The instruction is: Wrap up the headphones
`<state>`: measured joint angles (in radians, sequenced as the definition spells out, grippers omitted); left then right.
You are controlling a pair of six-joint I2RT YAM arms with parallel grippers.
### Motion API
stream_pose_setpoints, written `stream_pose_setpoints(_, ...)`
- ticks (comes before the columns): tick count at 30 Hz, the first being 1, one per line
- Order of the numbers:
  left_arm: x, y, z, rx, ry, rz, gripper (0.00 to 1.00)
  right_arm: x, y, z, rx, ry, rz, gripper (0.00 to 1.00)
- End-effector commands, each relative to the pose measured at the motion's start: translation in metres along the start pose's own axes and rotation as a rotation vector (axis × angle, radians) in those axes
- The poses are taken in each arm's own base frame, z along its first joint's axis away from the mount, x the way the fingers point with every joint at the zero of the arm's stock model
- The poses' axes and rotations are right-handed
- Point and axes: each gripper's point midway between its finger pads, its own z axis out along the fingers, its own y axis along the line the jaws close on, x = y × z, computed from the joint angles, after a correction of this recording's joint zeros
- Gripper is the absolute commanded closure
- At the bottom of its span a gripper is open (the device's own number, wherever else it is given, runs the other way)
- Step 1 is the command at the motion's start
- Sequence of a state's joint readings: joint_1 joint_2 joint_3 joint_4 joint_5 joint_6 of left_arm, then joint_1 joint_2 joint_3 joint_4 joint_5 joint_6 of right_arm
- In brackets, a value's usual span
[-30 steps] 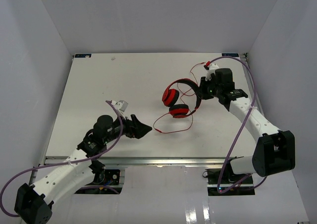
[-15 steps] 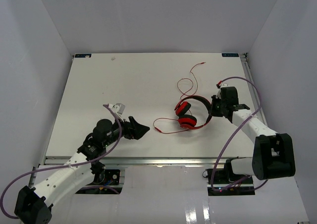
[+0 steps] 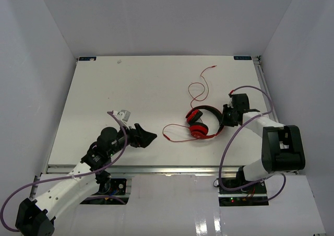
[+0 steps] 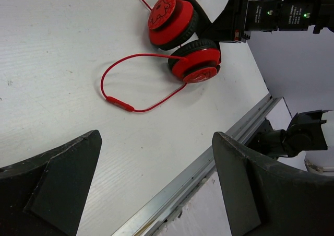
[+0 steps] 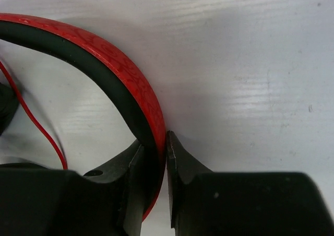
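Note:
The red headphones (image 3: 198, 131) lie on the white table (image 3: 120, 90) right of centre, both earcups on edge, cushions facing each other. Their thin red cord (image 3: 177, 139) loops out to the left, and another stretch runs back to the plug (image 3: 215, 67). My right gripper (image 3: 225, 120) is low at the headband's right end. In the right wrist view the red-and-black headband (image 5: 120, 74) sits between the fingers of that gripper (image 5: 155, 139), which are starting to open around it. My left gripper (image 3: 148, 137) hovers wide open and empty left of the cord loop. From the left wrist, the headphones (image 4: 169, 14) lie well beyond that gripper (image 4: 156, 142).
The metal rail of the table's near edge (image 4: 209, 168) runs just under the left gripper. White walls enclose the table on three sides. A purple robot cable (image 3: 245, 90) arches over the right arm.
The right gripper has brought the headphones down onto the table, a little toward the near side, with the cord trailing out behind. The left arm has barely shifted.

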<state>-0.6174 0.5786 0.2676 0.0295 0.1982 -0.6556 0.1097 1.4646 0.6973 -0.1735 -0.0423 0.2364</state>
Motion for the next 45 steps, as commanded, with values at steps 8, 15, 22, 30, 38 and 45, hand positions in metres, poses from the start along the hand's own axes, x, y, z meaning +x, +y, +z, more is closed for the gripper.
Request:
stream_pose_setpoints(8,0.0,-0.005,-0.003,0.028,-0.013,0.003,0.02,-0.029,0.027,0.016,-0.227,-0.034,-0.313,0.22)
stream_pose_setpoints(15,0.0,-0.007,-0.003,0.039,-0.009,0.004,0.02,-0.04,0.033,0.031,-0.297,0.011,-0.481,0.15)
stream_pose_setpoints(22,-0.001,-0.009,-0.005,0.051,-0.019,0.006,0.02,-0.019,0.017,0.042,-0.271,0.082,-0.568,0.25)
stream_pose_setpoints(30,0.003,-0.009,-0.002,0.051,0.004,-0.001,0.02,-0.005,0.017,0.031,-0.318,0.074,-0.701,0.38)
stream_pose_setpoints(38,0.005,-0.009,0.005,0.055,0.028,0.003,0.02,0.007,0.02,0.038,-0.356,0.108,-0.711,0.63)
stream_pose_setpoints(45,0.007,-0.013,0.011,0.079,0.036,0.07,0.02,-0.001,0.037,0.014,-0.413,0.052,-0.68,0.9)
